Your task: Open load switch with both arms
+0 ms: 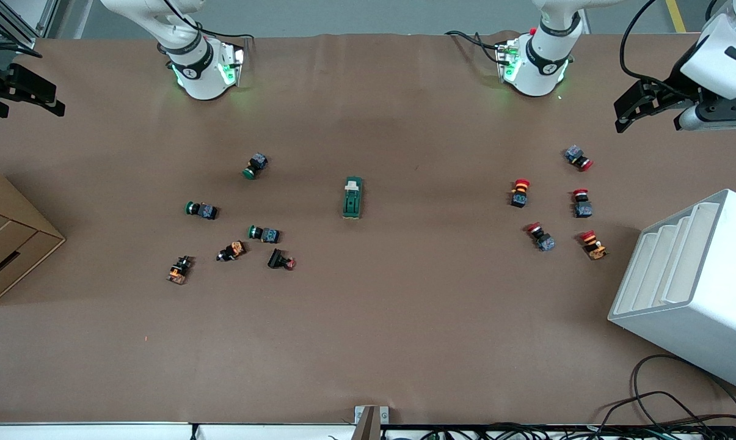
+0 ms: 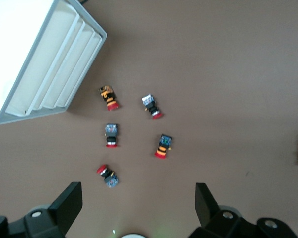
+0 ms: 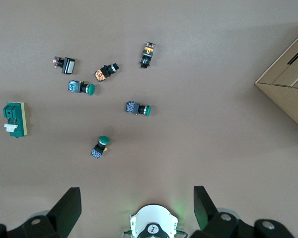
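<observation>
Load switch (image 1: 352, 197) sits mid-surface, untouched, long axis running from the bases' edge toward the camera edge. Left end effector (image 1: 633, 110) and right end effector (image 1: 35, 98) both spread, empty, raised at opposite surface ends, roughly equidistant.

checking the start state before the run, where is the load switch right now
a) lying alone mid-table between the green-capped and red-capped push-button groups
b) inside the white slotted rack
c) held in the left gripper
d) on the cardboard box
a: the load switch lies flat on the table with nothing touching it, green-capped push-buttons toward the right arm's end, red-capped push-buttons toward the left arm's end.
</observation>
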Motion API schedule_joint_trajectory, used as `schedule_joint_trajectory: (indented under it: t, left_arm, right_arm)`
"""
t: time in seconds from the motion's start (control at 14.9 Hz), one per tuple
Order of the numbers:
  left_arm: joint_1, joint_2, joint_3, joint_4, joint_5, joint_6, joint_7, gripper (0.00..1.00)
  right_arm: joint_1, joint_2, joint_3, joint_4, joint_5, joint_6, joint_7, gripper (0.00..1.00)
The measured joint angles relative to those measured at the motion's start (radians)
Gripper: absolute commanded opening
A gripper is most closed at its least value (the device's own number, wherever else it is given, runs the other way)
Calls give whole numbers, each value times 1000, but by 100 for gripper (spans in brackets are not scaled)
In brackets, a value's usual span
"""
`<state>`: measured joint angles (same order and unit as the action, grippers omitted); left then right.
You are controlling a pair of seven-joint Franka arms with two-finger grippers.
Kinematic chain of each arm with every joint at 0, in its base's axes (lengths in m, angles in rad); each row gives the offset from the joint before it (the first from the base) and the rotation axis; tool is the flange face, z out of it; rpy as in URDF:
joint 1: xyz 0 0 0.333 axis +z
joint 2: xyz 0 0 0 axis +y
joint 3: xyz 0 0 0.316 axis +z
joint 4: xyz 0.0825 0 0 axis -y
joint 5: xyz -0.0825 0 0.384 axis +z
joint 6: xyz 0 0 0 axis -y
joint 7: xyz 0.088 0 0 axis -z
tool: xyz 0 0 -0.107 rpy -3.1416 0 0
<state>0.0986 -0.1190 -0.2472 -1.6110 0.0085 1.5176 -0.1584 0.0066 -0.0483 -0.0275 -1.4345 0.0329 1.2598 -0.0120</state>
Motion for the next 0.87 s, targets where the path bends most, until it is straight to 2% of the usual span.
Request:
schedule_joint_trajectory:
  t: [0.87]
  left_arm:
    - [1, 1, 0, -1, 0, 58, -3, 100]
  right_arm:
    - [6, 0, -8, 0, 0, 0, 0, 100]
